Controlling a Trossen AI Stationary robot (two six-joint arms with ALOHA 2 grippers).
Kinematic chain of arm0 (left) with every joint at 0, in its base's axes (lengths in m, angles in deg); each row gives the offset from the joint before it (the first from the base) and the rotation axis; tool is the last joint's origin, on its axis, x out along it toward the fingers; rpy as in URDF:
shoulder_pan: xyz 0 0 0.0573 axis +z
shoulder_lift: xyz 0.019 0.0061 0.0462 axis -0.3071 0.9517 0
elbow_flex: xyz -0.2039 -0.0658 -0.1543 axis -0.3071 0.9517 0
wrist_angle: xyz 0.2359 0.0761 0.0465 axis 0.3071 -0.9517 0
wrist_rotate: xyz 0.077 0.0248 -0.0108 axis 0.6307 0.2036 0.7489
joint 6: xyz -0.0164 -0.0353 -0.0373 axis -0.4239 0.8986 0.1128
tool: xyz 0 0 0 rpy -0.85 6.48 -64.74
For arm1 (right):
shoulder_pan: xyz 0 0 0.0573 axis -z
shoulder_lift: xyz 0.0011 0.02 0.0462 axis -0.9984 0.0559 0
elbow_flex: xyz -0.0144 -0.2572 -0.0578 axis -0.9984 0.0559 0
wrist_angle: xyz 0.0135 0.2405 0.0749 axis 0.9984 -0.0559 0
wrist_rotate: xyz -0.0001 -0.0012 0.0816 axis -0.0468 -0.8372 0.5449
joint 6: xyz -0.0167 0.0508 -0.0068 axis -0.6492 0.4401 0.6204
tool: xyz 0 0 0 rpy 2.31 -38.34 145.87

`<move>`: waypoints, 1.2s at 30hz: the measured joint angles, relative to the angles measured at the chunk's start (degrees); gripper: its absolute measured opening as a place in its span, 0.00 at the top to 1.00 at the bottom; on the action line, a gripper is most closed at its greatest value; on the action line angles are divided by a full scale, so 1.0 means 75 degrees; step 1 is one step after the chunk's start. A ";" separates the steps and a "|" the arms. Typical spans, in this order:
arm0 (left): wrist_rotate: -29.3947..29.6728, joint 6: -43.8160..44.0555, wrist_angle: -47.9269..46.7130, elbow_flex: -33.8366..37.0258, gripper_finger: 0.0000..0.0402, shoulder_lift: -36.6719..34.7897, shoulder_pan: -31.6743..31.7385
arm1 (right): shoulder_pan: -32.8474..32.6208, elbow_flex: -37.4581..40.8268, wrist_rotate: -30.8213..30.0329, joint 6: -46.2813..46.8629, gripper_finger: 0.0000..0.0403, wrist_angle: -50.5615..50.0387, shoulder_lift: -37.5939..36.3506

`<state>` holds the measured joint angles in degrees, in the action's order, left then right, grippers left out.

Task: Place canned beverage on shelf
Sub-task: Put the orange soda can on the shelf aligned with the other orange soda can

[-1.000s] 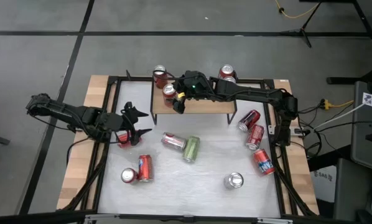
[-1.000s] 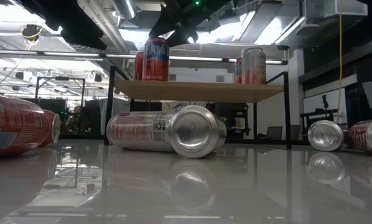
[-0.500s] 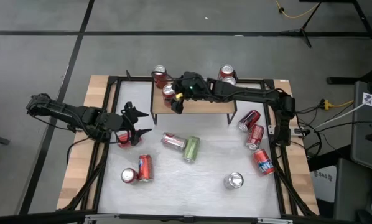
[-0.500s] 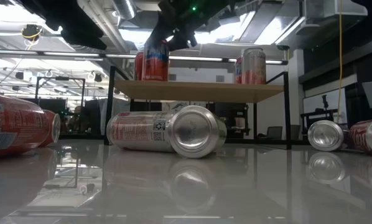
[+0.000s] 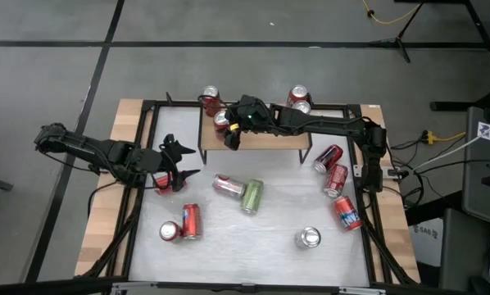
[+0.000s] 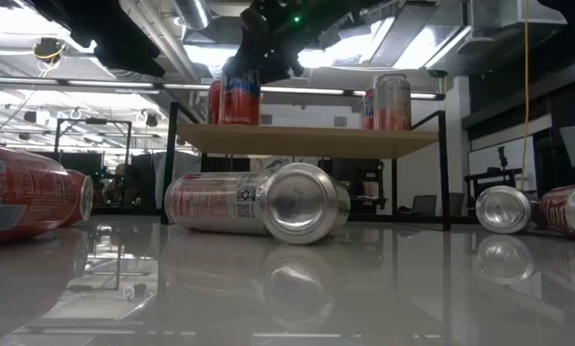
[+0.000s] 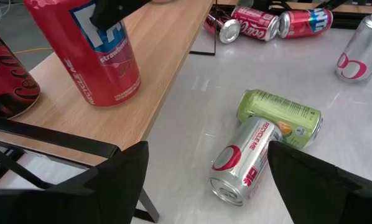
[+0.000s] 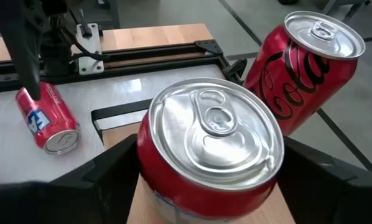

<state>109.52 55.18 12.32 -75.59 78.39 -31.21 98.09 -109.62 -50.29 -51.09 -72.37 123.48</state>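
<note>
- High view: the right tool (image 5: pixel 227 129) is over the left end of the shelf (image 5: pixel 269 138), straddling an upright red can (image 5: pixel 222 120). A second can (image 5: pixel 210 98) stands just behind it, and two more (image 5: pixel 298 98) stand at the shelf's far right. The left tool (image 5: pixel 182 164) hangs above the table (image 5: pixel 253 238) at its left side, fingers spread and empty.
- Low view: the red can (image 6: pixel 239 97) stands on the shelf plank (image 6: pixel 307 140) under the right tool; a silver can (image 6: pixel 259 203) lies below it.
- Left wrist view: a green can (image 7: pixel 279 115) lies touching the silver can (image 7: pixel 245 162).
- Right wrist view: the fingers (image 8: pixel 105 174) flank the red can (image 8: pixel 211 149); whether they are pressing it I cannot tell.
</note>
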 joint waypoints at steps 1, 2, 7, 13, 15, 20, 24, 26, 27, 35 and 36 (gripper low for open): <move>-0.0001 0.0000 0.0000 0.0000 0.20 0.0000 0.0001 | 0.0000 0.0000 -0.0001 0.0000 0.26 0.0014 0.0000; 0.0000 0.0000 0.0000 0.0000 0.20 0.0000 0.0002 | -0.0001 0.0000 -0.0003 0.0000 0.27 0.0011 0.0000; 0.0000 0.0000 0.0000 0.0000 0.20 0.0000 0.0003 | -0.0003 0.0000 -0.0049 0.0005 0.28 -0.0002 -0.0004; 0.0000 0.0000 -0.0003 0.0000 0.20 0.0000 0.0003 | 0.0044 0.0011 -0.0540 -0.0078 0.26 -0.0529 -0.0328; 0.0000 -0.0003 -0.0012 0.0000 0.20 0.0000 0.0003 | 0.0113 0.0011 -0.0630 -0.0080 0.27 -0.0781 -0.0473; -0.0001 -0.0003 -0.0011 0.0000 0.20 0.0000 0.0001 | 0.0333 0.0011 -0.0659 0.0117 0.27 -0.1712 -0.0741; 0.0000 -0.0003 -0.0009 0.0000 0.20 0.0000 0.0001 | 0.0496 0.0011 -0.0661 0.0189 0.27 -0.2143 -0.0870; 0.0000 -0.0003 -0.0012 0.0000 0.20 0.0000 0.0000 | 0.0568 0.0011 -0.0663 0.0189 0.27 -0.2295 -0.0980; 0.0000 -0.0003 -0.0012 0.0000 0.20 0.0000 0.0000 | 0.0570 0.0011 -0.0673 0.0188 0.27 -0.2361 -0.1027; 0.0000 -0.0003 -0.0038 0.0000 0.20 0.0000 0.0000 | 0.0713 0.0005 -0.1131 0.0160 0.27 -0.3289 -0.1922; 0.0000 -0.0001 -0.0035 0.0000 0.20 0.0000 0.0001 | 0.0714 0.0004 -0.1223 0.0159 0.27 -0.3414 -0.2045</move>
<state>109.52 55.17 12.06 -75.59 78.39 -31.20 103.44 -109.59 -59.47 -49.89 -97.98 108.15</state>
